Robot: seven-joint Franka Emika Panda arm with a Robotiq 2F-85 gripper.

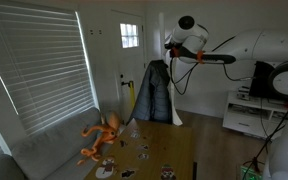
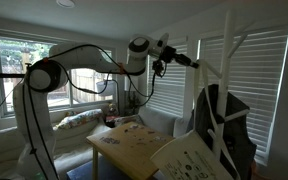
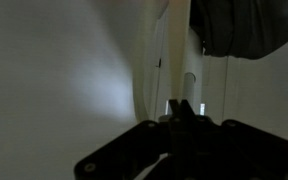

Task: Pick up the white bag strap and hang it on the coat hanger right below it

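**Gripper point(image 2: 192, 62) high beside the coat hanger point(image 2: 228, 40); strap not yet hung.**
It is nearly closed. The white bag strap point(image 3: 162, 50) seems to be the pale band just ahead of it, beside the jacket point(image 3: 249, 25). Release short of the peg and it drops; push further and the slim stand may tip.

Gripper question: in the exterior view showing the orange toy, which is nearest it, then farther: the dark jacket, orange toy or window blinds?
From the gripper, in an exterior view:
1. Dark jacket, hanging just below it.
2. Orange toy, lower down, towards the window.
3. Window blinds, along the side wall.
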